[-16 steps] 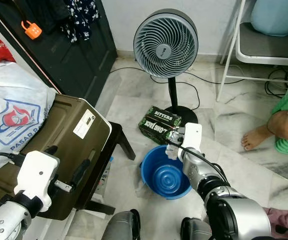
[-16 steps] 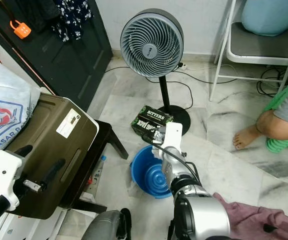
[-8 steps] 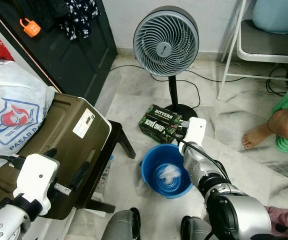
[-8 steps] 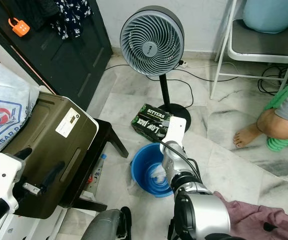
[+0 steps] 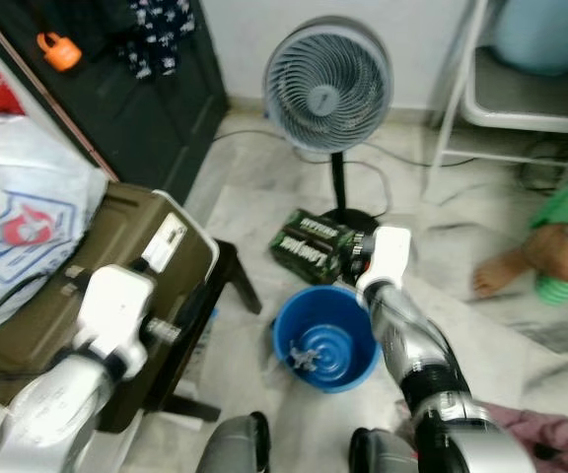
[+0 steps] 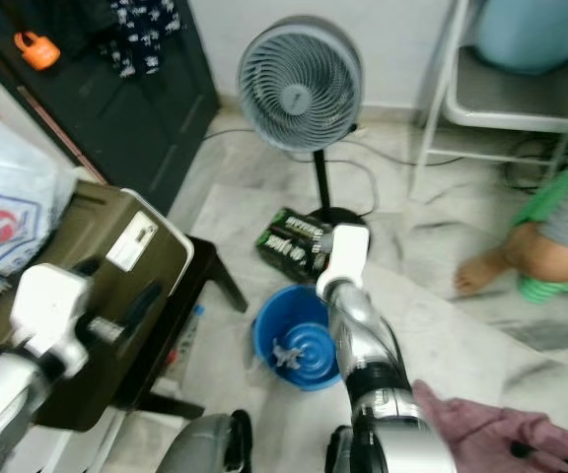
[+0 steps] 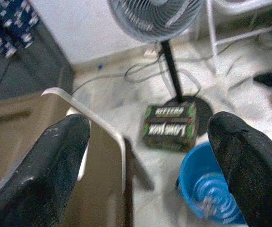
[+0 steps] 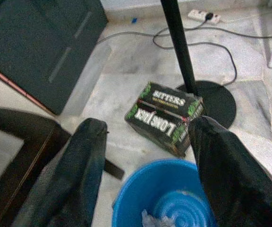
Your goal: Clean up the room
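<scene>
**q:** ok what am i looking at, why is your right arm parked over the bucket like that?

**me:** i'm driving this remotely, so going off the cams. the right gripper (image 8: 143,156) hangs over the far rim of the blue bucket (image 5: 363,361), fingers spread wide with nothing between them. my read is it sits there because that's the drop spot: the crumpled white wad (image 5: 306,355) lies right at the bottom of the bucket, off to the left side of the ridged floor. in the right wrist view you can just catch a bit of it at the lower edge.

**q:** and the wad itself?

**me:** small, pale, scrunched up, looks like tissue or thin plastic, can't tell which. head cams are blurry at this moment.

**q:** left arm doing anything?

**me:** not really. the left gripper (image 7: 148,151) is up near the olive suitcase (image 5: 57,286) that rests on the dark stool (image 6: 210,271), fingers wide apart, holding nothing. i think it's just kept out of the way.

**q:** what else is on the floor?

**me:** a black and green carton (image 8: 166,118) beside the base of the standing fan (image 5: 328,84), just past the bucket and not touching it as far as i can see. a person's bare foot (image 5: 499,271) is off to the right, well apart. a pinkish cloth (image 6: 481,429) lies by my right side, probably next on the list.
</scene>
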